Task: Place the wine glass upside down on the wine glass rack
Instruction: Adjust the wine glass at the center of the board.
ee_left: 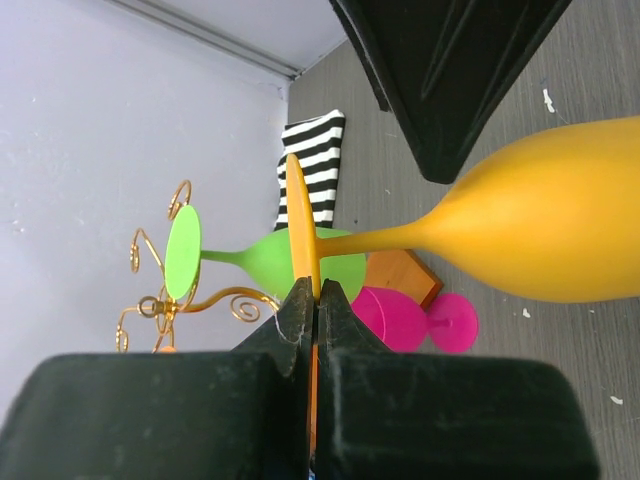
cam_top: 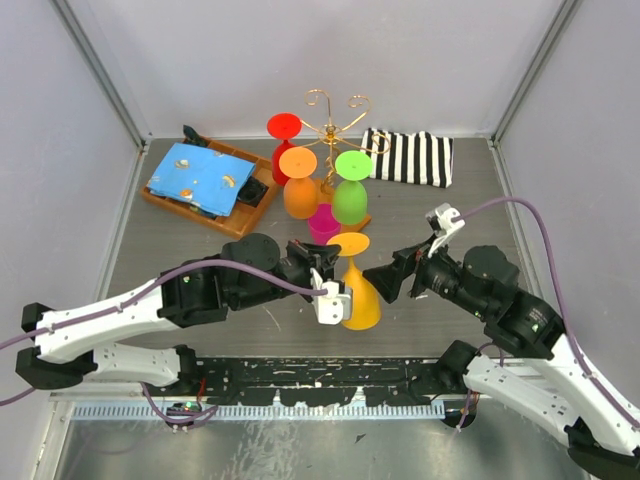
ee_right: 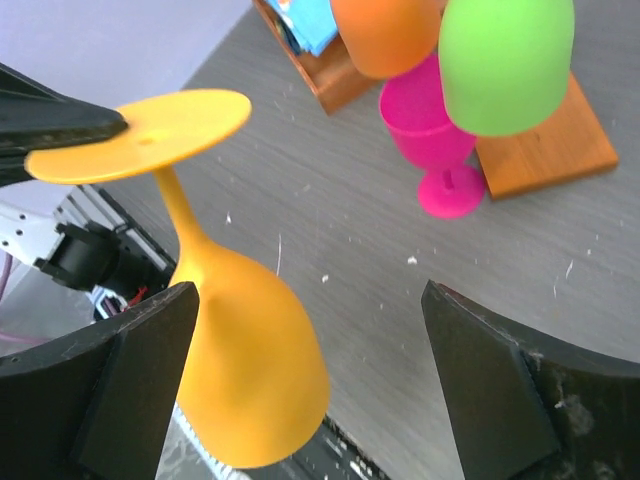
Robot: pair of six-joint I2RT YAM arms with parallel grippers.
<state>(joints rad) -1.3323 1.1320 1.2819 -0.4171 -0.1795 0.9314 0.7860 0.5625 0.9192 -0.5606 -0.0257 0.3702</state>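
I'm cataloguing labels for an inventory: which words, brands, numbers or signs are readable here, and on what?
No readable text.
The yellow wine glass, gold wire wine glass rack and black-and-white striped cloth are unmarked.
The blue cloth bears small motifs too blurred to read.

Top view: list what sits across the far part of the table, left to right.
wooden tray with blue cloth → orange glass → green glass → striped cloth. The red glass and pink glass overlap their neighbours, so they are left out.
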